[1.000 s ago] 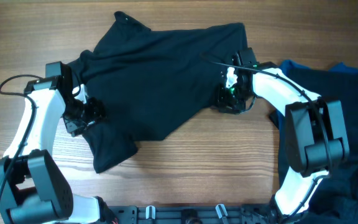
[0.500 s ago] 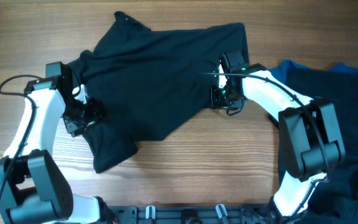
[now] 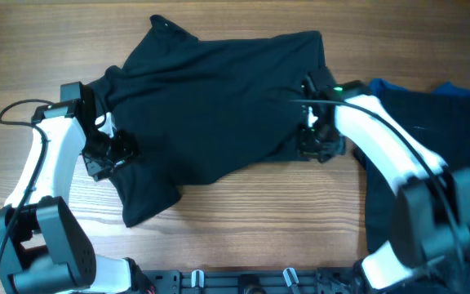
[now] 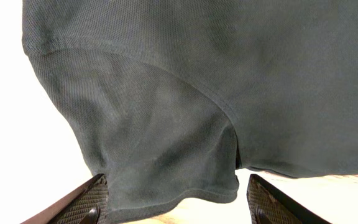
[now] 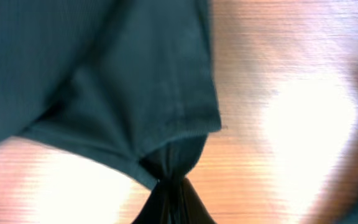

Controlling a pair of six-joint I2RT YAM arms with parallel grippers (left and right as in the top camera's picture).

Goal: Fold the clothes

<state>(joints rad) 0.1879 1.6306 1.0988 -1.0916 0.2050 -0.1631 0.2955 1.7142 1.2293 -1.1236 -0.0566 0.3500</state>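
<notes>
From overhead I see the black shirt lying crumpled on the wooden table. The left gripper is at the shirt's left edge and the right gripper at its right edge. My left wrist camera adds what overhead hides: the fingers stand wide apart, with the shirt's sleeve lying on the table below them. The right wrist view shows those jaws pinched tight on a bunched fold of the shirt. More dark clothes lie to the right of the shirt.

I'm seeing the wood-grain table across the overhead, light brown, grain running L to R. Thin black cable loops over it at far L. 1 black rail w/ knobs along the bottom edge.
</notes>
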